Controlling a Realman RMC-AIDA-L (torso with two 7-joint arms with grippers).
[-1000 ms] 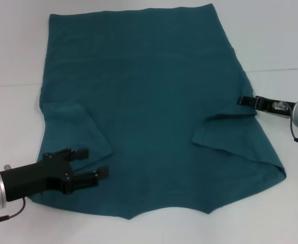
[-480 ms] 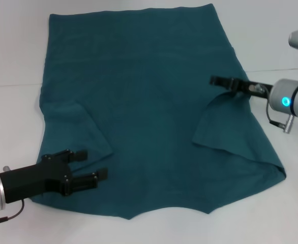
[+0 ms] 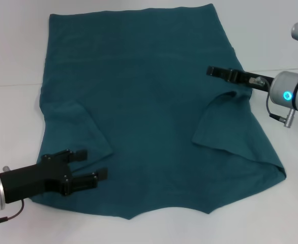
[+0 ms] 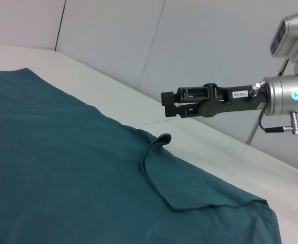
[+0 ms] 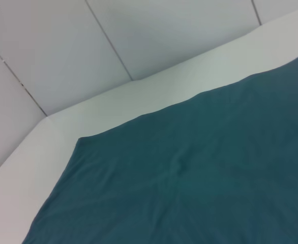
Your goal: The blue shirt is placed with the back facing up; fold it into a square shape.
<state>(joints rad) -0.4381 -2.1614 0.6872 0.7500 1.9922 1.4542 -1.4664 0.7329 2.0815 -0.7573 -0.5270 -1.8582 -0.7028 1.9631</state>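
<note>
The white table (image 3: 17, 56) fills the head view, and the blue shirt (image 3: 144, 101) lies spread across most of it, plain side up, reaching from the upper edge of the frame down to a notched edge near the bottom centre. Both short sleeves are folded inward onto the body: one forms a flap at the middle left, the other a larger flap at the middle right, its top corner peaked up off the cloth. In the left wrist view the same shirt (image 4: 62, 178) covers the lower left of the frame, with that raised sleeve corner at the centre.

The left gripper (image 3: 93, 164) sits in the lower left of the head view, over the near left part of the shirt beside the folded sleeve. Its two fingers are parted with a clear gap and nothing between them.

The right gripper (image 3: 210, 70) reaches in from the right edge at upper right, above the peaked sleeve corner. In the left wrist view the right gripper (image 4: 164, 103) hangs clear above the cloth, its fingers wide apart and holding no fabric.
</note>
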